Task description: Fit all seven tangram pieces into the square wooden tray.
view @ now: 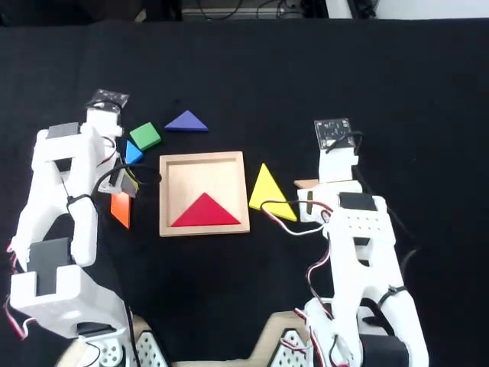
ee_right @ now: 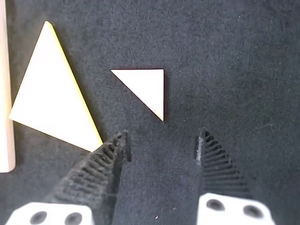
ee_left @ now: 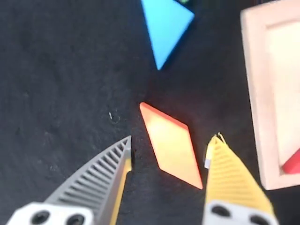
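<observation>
The square wooden tray [view: 163,196] lies mid-table with a red triangle [view: 205,212] in its near half. An orange parallelogram [ee_left: 171,145] lies flat left of the tray rim [ee_left: 255,93]; my left gripper [ee_left: 172,138] hangs open over it, one finger on each side. A blue triangle [ee_left: 165,26] lies beyond it. A large yellow triangle [ee_right: 49,101] sits right of the tray, with a small pale triangle [ee_right: 147,89] beside it. My right gripper [ee_right: 163,132] stands open just short of that small triangle, holding nothing.
A green square [view: 145,136] and a purple triangle [view: 186,121] lie on the black cloth behind the tray's left corner. The right arm [view: 355,229] covers part of the small triangle in the high view. Bare cloth stretches behind and in front of the tray.
</observation>
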You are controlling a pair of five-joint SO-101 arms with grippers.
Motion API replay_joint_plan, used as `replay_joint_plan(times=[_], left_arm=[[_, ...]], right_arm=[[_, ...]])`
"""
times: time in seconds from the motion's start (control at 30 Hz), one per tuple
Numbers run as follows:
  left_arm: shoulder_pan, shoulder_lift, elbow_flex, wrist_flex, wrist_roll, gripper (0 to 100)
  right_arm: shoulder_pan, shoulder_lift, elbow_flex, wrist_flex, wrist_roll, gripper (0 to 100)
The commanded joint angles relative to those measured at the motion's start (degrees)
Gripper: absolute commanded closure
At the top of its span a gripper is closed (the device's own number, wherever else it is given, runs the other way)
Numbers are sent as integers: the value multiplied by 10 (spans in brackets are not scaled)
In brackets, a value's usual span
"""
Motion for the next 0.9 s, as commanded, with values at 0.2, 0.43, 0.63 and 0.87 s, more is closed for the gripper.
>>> replay_joint_plan(times=[0.2,0.43,0.63,0.87], left_arm=[[4,76,11,-52,27,748],[-11,84,9,-60,92,748],[10,84,9,-58,81,748],[0,86,10,-55,-4,825]], right_arm=[[-8,-15,-2,-8,5,769],[-9,-15,-2,-8,5,769],[-9,-15,-2,-8,5,769],[-9,-15,-2,-8,5,769]])
